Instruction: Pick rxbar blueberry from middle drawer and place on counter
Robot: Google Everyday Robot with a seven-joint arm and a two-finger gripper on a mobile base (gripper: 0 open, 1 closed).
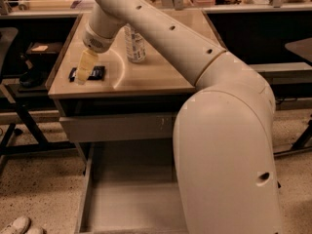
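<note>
The gripper [84, 68] is hanging over the front left part of the counter [161, 69], tip pointing down. The snack bar [98, 72] is lying flat on the counter right behind the tip, its dark ends showing to either side of it. Whether the gripper is clenched or released cannot be told, but it is not gripping the bar. A clear bottle [135, 44] is standing further back, to the right of the tip. Well below and nearer the camera, the drawer [131, 204] is standing pulled out, the arm [219, 130] covering its right side.
</note>
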